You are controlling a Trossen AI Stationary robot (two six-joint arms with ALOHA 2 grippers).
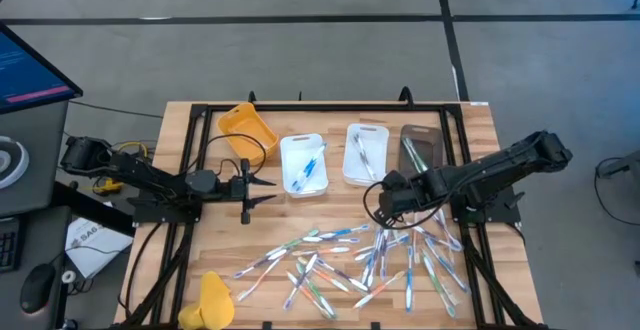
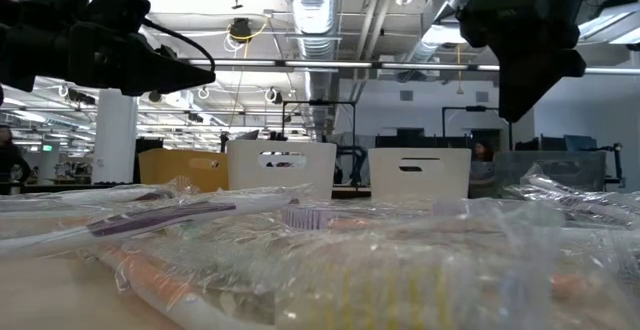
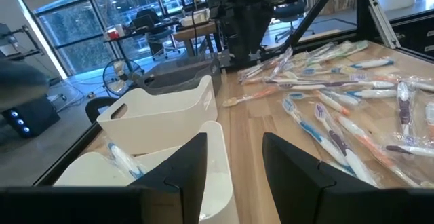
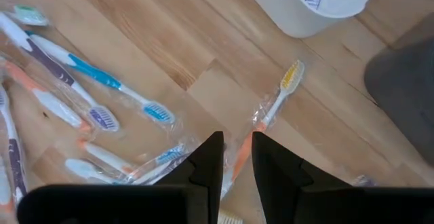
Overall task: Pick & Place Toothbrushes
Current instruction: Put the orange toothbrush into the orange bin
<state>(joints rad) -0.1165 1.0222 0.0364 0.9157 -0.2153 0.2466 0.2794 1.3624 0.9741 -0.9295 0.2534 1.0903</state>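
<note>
Several toothbrushes in clear wrappers lie scattered on the near half of the wooden table [image 1: 380, 260], [image 3: 339, 108]. My right gripper [image 1: 377, 208] hangs above the pile's far edge and points down. Its fingers [image 4: 237, 139] stand open by a narrow gap. An orange toothbrush with a yellow head [image 4: 290, 76] lies flat on the wood below, and its handle shows in that gap. My left gripper [image 1: 272, 191] is open. It hovers level beside the white tray holding blue toothbrushes [image 1: 303, 165] and points toward the table's right.
Four trays stand in a row across the far half: yellow [image 1: 248, 130], white [image 1: 303, 178], a second white one with a grey toothbrush [image 1: 366, 170], and a dark one [image 1: 422, 150]. A yellow object [image 1: 213, 300] lies at the near left corner. Black frame rails edge the table.
</note>
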